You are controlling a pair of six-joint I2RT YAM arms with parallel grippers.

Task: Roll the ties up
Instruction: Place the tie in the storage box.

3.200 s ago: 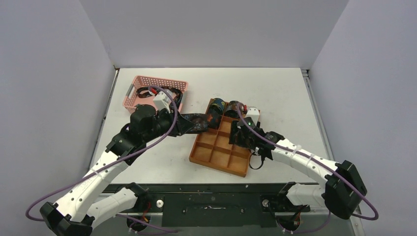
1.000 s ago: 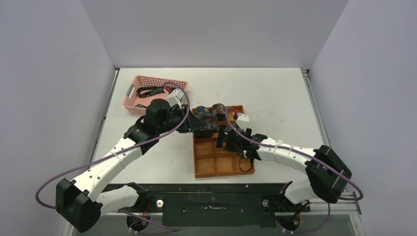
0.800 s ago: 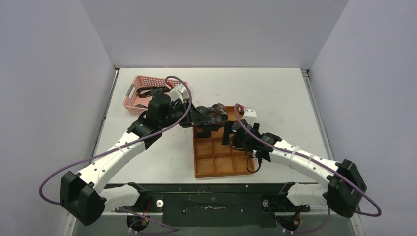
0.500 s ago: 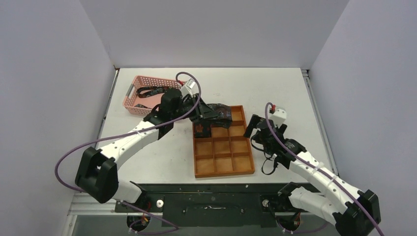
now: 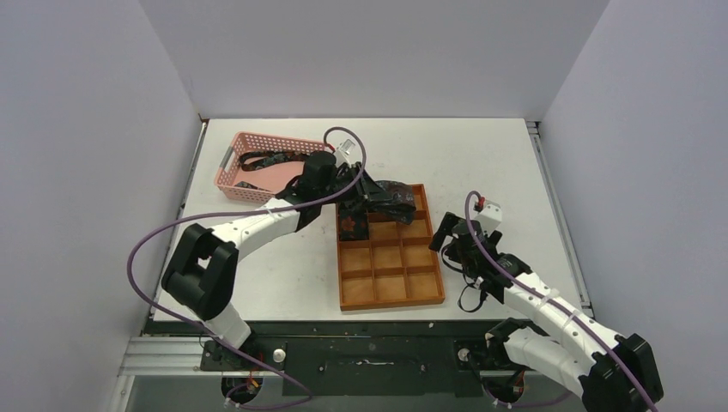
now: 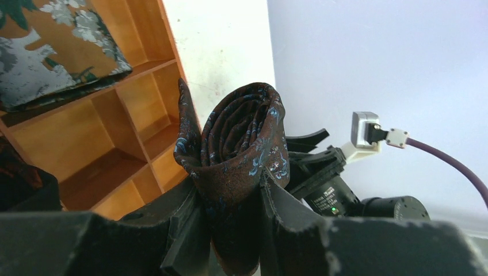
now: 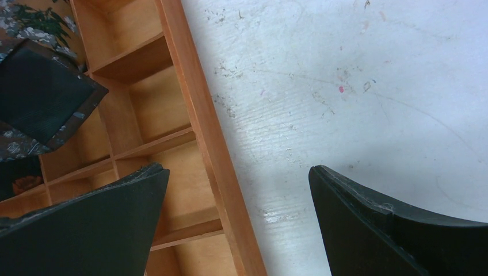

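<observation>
The left jaws are clenched on a rolled tie [image 6: 241, 132], gripping it from both sides at its lower part, so that the coiled end of the dark, blue-speckled fabric faces the wrist camera. From overhead, the left arm [image 5: 257, 227] stretches across the tabletop [image 5: 481, 154] and holds the roll at the far end of a wooden tray [image 5: 384, 287] divided into square compartments; whether the roll touches the tray cannot be told. A second tie [image 5: 352, 227], dark with a pale leafy print, lies in the tray's far left part, just beside the held roll. The right jaws are released and spread wide, poised low at the tray's right rim, one finger over the compartments and the other over bare tabletop; nothing sits between them. The right arm [image 5: 532, 296] is bent near the tray's right side. A pink basket [image 5: 225, 176] at the far left holds more dark ties [image 5: 266, 159].
</observation>
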